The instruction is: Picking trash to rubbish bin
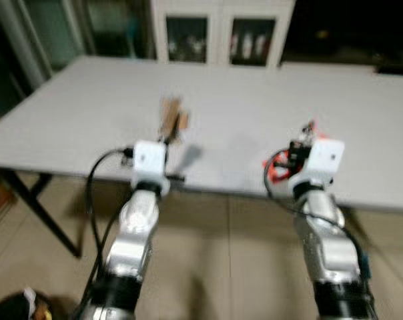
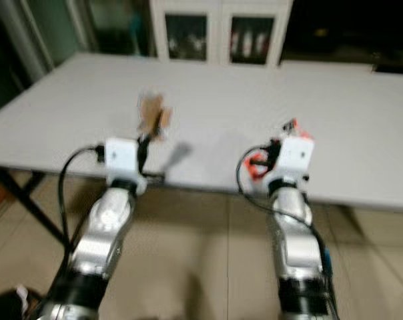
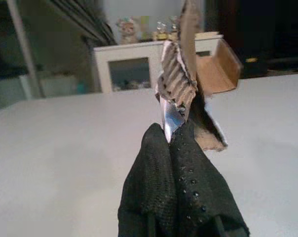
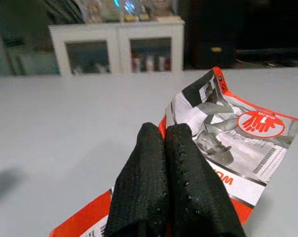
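My left gripper (image 3: 169, 140) is shut on a torn piece of brown cardboard (image 3: 186, 74), held upright above the near edge of the white table (image 1: 241, 100); the same cardboard (image 1: 171, 120) shows in the left eye view. My right gripper (image 4: 164, 136) is shut on a red, white and grey printed paper wrapper (image 4: 233, 143), also held over the table's near edge. That wrapper (image 1: 281, 163) peeks out beside the right wrist.
A white cabinet with glass doors (image 1: 221, 37) stands behind the table. The table's black folding leg (image 1: 35, 207) is at the left, over beige floor tiles (image 1: 221, 260). A dark object with a white bit (image 1: 21, 307) lies on the floor at the lower left.
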`<state>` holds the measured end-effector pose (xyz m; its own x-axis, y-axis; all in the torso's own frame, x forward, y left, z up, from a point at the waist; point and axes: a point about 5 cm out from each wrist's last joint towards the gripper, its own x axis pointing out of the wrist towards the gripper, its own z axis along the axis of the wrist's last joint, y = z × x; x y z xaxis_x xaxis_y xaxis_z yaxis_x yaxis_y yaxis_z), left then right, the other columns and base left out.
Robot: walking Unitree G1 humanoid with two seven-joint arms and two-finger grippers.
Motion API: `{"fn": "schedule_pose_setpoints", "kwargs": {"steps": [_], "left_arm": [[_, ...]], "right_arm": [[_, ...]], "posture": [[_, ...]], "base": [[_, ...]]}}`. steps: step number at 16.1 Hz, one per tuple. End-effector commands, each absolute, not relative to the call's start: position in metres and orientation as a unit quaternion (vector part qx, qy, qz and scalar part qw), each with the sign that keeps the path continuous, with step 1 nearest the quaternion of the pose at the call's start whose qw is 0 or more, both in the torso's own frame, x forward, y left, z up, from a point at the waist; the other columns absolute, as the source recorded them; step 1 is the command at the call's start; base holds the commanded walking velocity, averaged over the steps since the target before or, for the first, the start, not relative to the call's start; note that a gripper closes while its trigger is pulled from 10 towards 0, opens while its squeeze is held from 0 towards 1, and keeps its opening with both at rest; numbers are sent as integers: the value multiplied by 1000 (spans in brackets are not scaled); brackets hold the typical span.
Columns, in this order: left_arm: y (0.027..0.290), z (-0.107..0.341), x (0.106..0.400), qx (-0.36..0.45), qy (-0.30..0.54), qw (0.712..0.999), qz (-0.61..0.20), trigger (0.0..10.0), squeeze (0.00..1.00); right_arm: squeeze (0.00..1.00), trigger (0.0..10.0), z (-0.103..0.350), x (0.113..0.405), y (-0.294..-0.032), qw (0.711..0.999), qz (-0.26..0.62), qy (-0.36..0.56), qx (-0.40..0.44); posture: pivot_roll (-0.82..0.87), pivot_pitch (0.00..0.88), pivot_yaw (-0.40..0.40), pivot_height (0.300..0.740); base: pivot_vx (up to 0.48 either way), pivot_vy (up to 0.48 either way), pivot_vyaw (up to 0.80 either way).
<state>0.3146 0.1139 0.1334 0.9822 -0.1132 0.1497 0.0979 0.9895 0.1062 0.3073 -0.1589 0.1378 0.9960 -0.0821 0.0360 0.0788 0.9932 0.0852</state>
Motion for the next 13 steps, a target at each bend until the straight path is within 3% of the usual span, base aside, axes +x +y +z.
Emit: {"fn": "schedule_pose_setpoints", "kwargs": {"steps": [1, 13], "left_arm": [[118, 134, 315, 55, -77, 994, -46, 10000, 0], [119, 134, 315, 59, -71, 995, -44, 10000, 0]], "right_arm": [[0, 10000, 144, 308, -155, 998, -35, -29, 48], [0, 10000, 142, 308, -153, 998, -36, -20, 50]], "posture": [[-57, 0, 6, 740], [-51, 22, 4, 740]], "base": [[-255, 0, 0], [-256, 0, 0]]}}
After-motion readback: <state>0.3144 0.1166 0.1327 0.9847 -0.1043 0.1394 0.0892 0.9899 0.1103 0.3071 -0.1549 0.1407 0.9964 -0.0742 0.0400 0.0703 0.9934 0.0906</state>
